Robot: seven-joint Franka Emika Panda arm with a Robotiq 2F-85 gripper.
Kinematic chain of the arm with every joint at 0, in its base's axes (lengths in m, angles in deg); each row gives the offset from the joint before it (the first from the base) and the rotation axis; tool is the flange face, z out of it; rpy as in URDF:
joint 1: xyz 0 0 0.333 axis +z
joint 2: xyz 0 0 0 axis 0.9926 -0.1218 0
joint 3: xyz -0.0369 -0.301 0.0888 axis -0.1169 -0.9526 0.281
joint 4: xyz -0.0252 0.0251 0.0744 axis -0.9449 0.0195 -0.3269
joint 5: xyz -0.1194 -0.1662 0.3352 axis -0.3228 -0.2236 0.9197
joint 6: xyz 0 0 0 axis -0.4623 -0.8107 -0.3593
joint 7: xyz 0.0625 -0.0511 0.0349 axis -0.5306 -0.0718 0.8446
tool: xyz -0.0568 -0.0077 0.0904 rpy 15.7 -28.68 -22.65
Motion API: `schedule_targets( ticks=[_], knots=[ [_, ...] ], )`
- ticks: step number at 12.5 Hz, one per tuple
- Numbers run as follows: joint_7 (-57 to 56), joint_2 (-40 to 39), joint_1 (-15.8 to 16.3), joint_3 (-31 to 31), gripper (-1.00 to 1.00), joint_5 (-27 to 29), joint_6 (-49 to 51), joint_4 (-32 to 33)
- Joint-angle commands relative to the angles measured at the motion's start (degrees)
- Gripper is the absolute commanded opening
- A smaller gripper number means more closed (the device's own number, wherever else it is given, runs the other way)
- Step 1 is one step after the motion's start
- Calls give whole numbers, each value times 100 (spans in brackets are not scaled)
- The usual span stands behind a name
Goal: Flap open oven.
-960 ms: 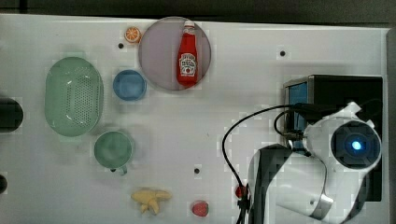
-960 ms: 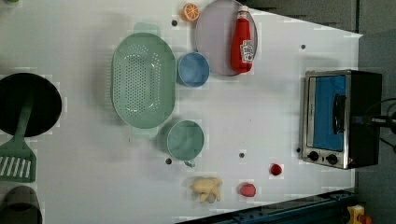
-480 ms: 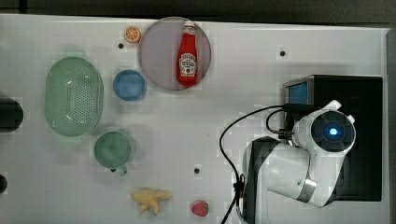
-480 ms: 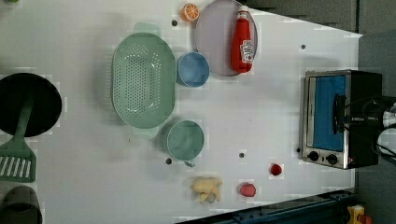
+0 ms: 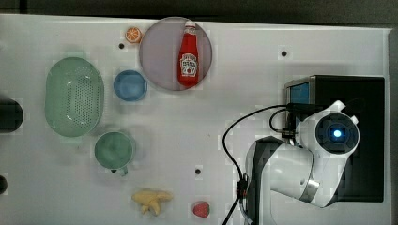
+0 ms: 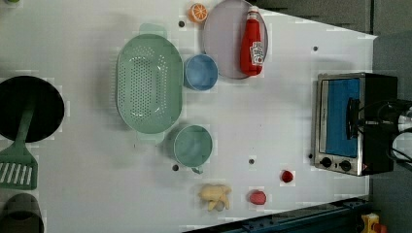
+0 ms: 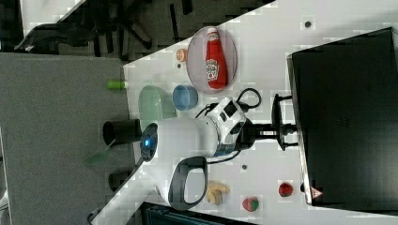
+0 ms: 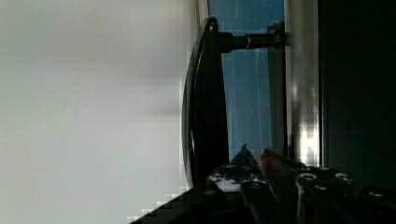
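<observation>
Oven (image 6: pixel 347 124) sits at table (image 5: pixel 244 70) edge, well apart from ketchup bottle (image 5: pixel 188 56); door shut. Gripper (image 7: pixel 281 129) at oven's front, by bar handle (image 8: pixel 201 102). Fingers narrowly spread, appar. both in gap between handle and door; grip unconfirmed, wrist view partly blocked. Arm (image 5: pixel 300 159) overhangs oven top.

white label on the red ketchup bottle (image 5: pixel 188 62) lying on the round plate (image 5: pixel 157 56), its wording too small to read, red triangular warning sign (image 7: pixel 317 192) at a corner of the oven (image 7: pixel 347 112) in the right view, no other readable text
</observation>
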Motion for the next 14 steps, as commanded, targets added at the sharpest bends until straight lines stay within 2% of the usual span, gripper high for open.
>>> schedule_targets(
  ticks=[1, 4, 9, 14],
  knots=[
    [-136, 6, 122, 257, -65, 16, -29, 93],
    [310, -11, 246, 511, -65, -240, -35, 259],
    [2555, -211, 487, 944, -65, -1650, 38, 391],
    [4023, -861, 780, 1285, -65, -2798, 57, 344]
  ],
)
